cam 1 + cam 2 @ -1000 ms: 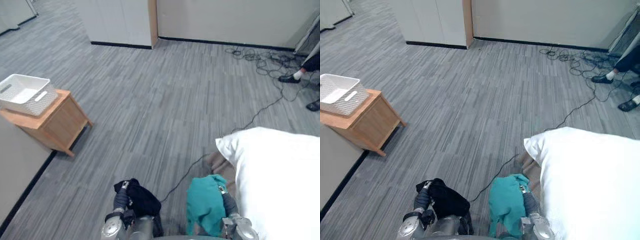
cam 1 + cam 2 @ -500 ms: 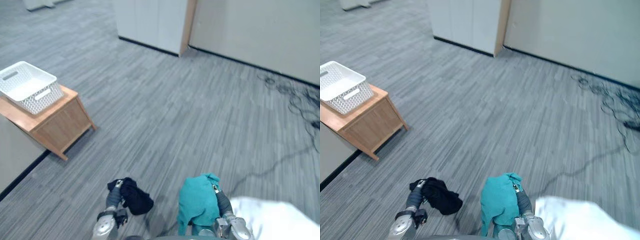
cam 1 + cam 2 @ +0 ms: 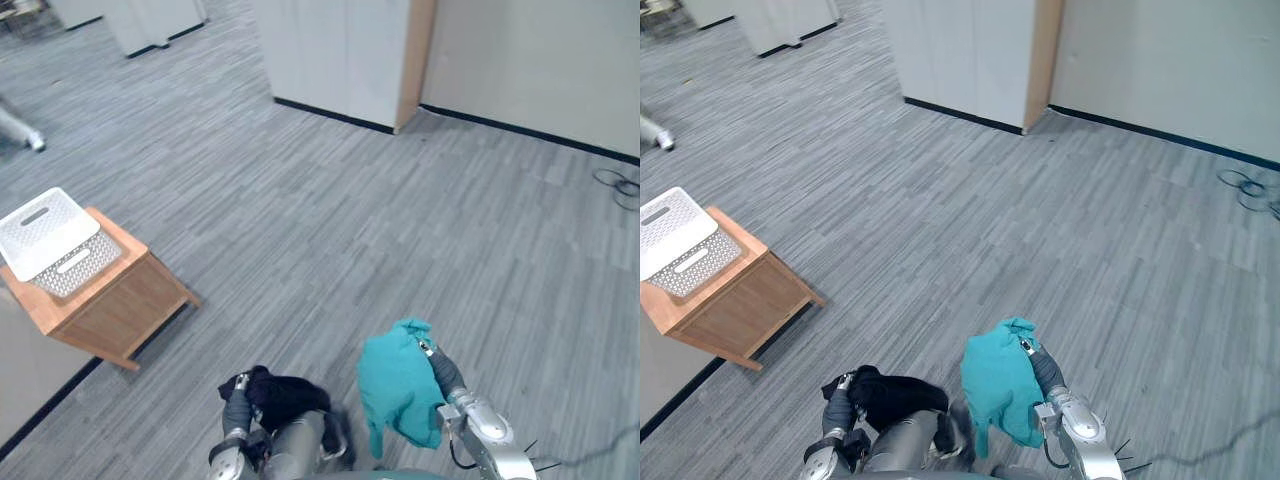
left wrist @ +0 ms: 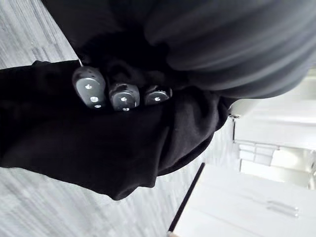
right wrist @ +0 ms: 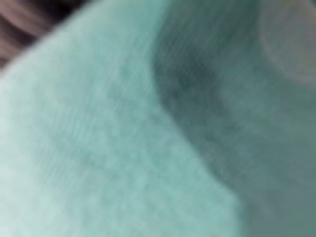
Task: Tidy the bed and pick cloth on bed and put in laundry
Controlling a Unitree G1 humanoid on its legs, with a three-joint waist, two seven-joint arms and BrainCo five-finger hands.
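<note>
A crumpled black cloth (image 3: 285,392) is held in the left hand (image 4: 123,96), whose dark-tipped fingers (image 4: 90,89) are curled into its folds. The bundle is carried low at the robot's left, above the grey striped carpet floor (image 3: 400,230). A soft teal cloth (image 3: 398,385) is draped over the right hand (image 3: 441,373) at the robot's right and hangs down from it. That hand is closed on the fabric. The two cloths are seen side by side and apart. Well to the left, a white perforated plastic basket (image 3: 48,243) stands on the tabletop (image 3: 118,240) of a low wooden cabinet (image 3: 125,305), which is set beside a pale wall. Farther off, a pale partition with a wooden edge (image 3: 415,60) is seen rising from the floor.
</note>
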